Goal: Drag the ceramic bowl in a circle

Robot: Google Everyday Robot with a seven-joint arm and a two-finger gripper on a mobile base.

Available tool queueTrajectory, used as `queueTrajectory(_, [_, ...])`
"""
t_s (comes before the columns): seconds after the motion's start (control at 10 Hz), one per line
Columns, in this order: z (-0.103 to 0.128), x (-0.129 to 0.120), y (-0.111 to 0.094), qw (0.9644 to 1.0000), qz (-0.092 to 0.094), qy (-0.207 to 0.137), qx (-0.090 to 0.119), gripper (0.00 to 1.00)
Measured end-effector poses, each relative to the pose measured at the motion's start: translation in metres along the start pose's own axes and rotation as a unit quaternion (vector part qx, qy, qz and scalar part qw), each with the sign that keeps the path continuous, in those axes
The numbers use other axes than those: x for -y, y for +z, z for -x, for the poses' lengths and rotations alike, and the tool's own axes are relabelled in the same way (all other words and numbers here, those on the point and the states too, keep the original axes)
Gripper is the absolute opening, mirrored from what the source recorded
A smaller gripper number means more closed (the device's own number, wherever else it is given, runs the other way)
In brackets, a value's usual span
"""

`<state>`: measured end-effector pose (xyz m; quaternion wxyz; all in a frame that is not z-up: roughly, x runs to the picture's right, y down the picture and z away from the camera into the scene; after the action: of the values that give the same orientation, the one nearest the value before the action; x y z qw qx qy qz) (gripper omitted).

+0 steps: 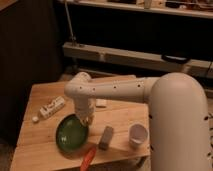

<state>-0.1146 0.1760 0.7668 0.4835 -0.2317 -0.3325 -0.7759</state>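
Note:
The ceramic bowl is a shallow glossy green dish held up over the front left part of the wooden table. My white arm reaches in from the right. Its gripper points down at the bowl's far right rim and seems to touch it. The wrist hides the contact point.
A small white cup stands at the front right. A grey block lies between cup and bowl. An orange-red tool lies at the front edge. A white bottle lies on its side at the left. A small white piece sits behind the arm.

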Motion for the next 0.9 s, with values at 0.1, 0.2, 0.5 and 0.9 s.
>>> queueTrajectory(0.1, [-0.008, 0.019, 0.000, 1.0000, -0.005, -0.008, -0.003, 0.00])
queueTrajectory(0.2, [-0.011, 0.024, 0.001, 0.9999, -0.004, -0.011, -0.004, 0.00])
queueTrajectory(0.5, [-0.008, 0.055, 0.007, 0.9993, -0.001, -0.038, -0.006, 0.00])
queueTrajectory(0.9, [0.017, 0.088, 0.014, 0.9974, 0.011, -0.071, -0.005, 0.00])
